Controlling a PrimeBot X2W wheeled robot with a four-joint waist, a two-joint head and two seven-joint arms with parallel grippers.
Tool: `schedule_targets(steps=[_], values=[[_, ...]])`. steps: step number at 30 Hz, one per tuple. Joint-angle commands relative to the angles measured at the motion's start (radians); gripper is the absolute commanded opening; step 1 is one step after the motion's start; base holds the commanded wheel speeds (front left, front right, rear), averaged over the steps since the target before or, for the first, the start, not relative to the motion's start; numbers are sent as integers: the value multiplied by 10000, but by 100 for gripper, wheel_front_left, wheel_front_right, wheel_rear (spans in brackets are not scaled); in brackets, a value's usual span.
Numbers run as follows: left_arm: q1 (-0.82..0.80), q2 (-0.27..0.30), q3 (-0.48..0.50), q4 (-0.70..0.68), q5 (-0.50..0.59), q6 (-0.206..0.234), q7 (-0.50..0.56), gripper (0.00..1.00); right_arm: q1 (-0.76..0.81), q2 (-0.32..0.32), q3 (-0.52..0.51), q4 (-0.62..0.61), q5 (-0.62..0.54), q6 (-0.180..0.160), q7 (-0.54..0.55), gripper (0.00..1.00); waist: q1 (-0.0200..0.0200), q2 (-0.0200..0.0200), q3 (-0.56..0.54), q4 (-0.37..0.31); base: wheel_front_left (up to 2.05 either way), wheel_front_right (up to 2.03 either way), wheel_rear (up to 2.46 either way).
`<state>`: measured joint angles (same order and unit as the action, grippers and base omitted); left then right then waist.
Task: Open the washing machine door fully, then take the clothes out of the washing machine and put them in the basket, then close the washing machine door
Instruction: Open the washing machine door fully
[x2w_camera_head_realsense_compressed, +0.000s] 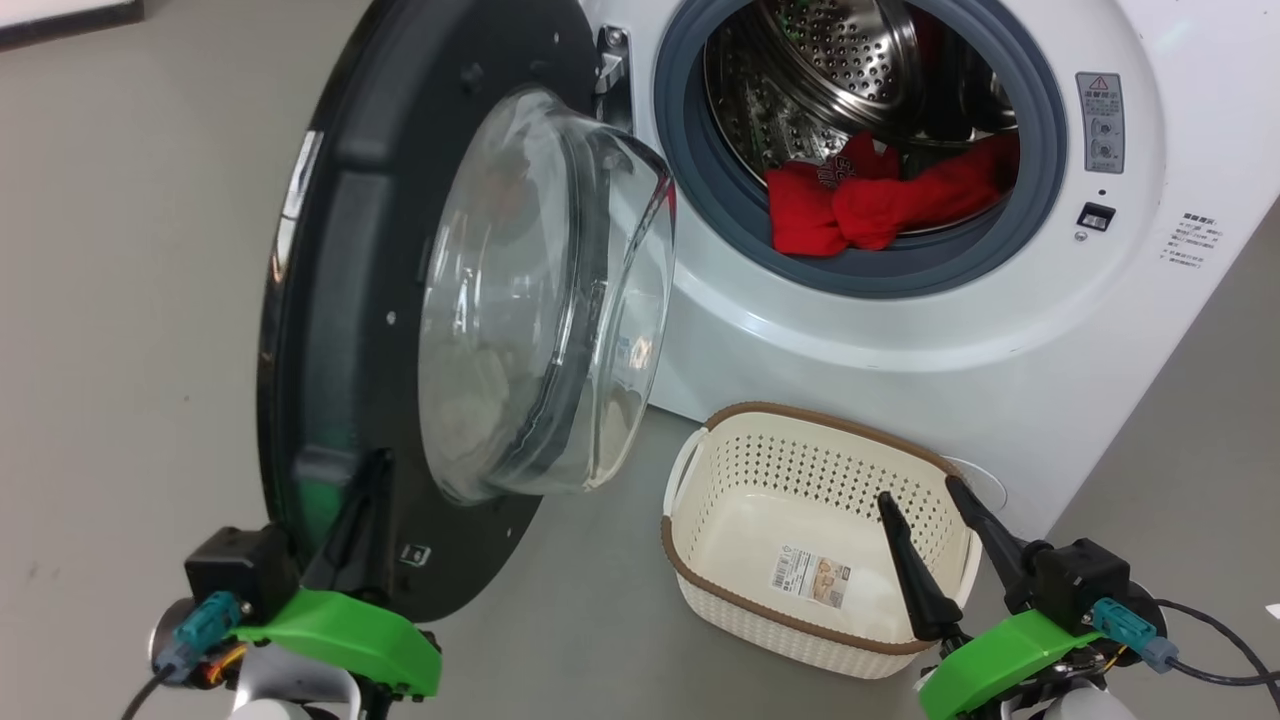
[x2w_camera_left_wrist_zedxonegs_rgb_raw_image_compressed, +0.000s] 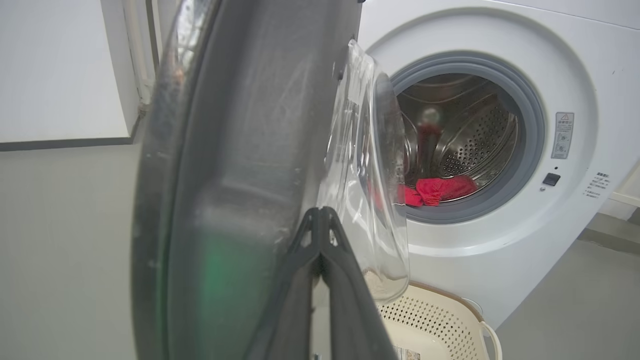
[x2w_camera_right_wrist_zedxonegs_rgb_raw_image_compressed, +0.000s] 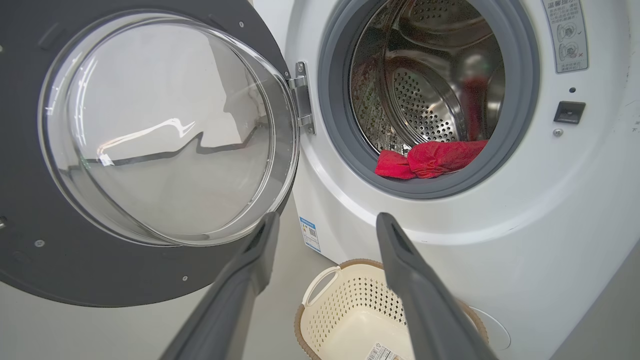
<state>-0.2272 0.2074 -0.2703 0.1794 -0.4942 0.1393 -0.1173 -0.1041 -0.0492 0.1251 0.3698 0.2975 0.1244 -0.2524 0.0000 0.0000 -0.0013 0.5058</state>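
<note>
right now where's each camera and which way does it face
head view: high on the robot, facing forward and down at the big white front-loading washing machine, its open round black-rimmed glass door and the cream perforated plastic basket; left gripper lower left, right gripper lower right
left wrist view: close beside the door's inner face, looking along its shut fingers towards the drum
right wrist view: facing the drum over the basket, between its open fingers
shared: all three show the bright red clothes

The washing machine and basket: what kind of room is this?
Probably a laundry area: a front-loading washing machine with red clothes in its drum, and a basket on the grey floor.
</note>
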Motion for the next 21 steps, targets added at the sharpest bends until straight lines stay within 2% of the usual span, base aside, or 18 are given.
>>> schedule_targets(steps=[1, 21], values=[[-279, 389, 600, -68, 56, 228, -78, 0, -308, -10, 293, -197, -118, 63, -93, 100, 0, 0, 55, 8, 0, 0, 0], [-1403, 734, 1629, 1499, -269, 555, -916, 0, -571, -156, 501, -130, -351, 63, -93, 100, 0, 0, 837, 113, 0, 0, 0]])
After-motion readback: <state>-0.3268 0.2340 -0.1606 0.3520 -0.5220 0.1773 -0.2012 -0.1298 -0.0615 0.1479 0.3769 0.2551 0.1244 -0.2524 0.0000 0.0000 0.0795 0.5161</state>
